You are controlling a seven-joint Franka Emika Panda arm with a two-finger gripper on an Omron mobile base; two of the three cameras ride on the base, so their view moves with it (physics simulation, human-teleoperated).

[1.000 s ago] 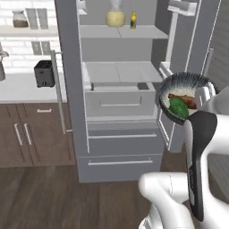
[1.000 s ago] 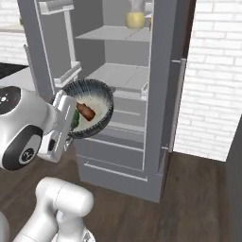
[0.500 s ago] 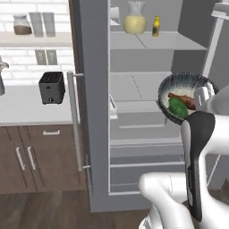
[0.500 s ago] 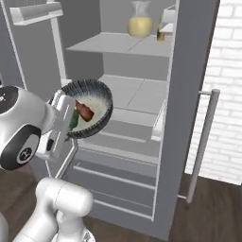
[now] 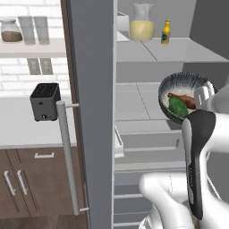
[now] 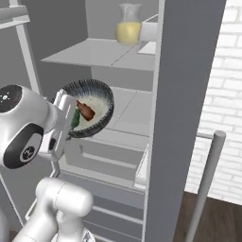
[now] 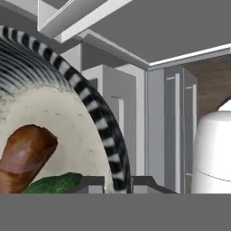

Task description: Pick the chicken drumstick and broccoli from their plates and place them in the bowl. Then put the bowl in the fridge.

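Note:
My gripper (image 5: 202,95) is shut on the right rim of the dark grey speckled bowl (image 5: 184,85), which it holds tilted in front of the open fridge's middle shelf (image 5: 143,96). In the bowl lie the reddish-brown chicken drumstick (image 5: 181,99) and the green broccoli (image 5: 177,107). From the right base view the bowl (image 6: 98,100) faces the camera with the drumstick (image 6: 86,110) and broccoli (image 6: 75,118) inside, and the gripper (image 6: 64,107) clamps its left rim. The hand view shows the bowl's striped rim (image 7: 90,103), the drumstick (image 7: 25,155) and the broccoli (image 7: 58,184) up close. The plates are out of view.
The fridge's doors stand open: one (image 5: 91,103) with a bar handle (image 5: 67,152) on the left, one (image 6: 182,94) on the right. A yellow pitcher (image 5: 142,24) and a small bottle (image 5: 166,32) stand on the upper shelf. A toaster (image 5: 44,102) sits on the counter.
The whole picture has shifted: the base has driven closer to the fridge, whose shelves now loom larger. The bowl stays held in the gripper at the same place relative to the arm.

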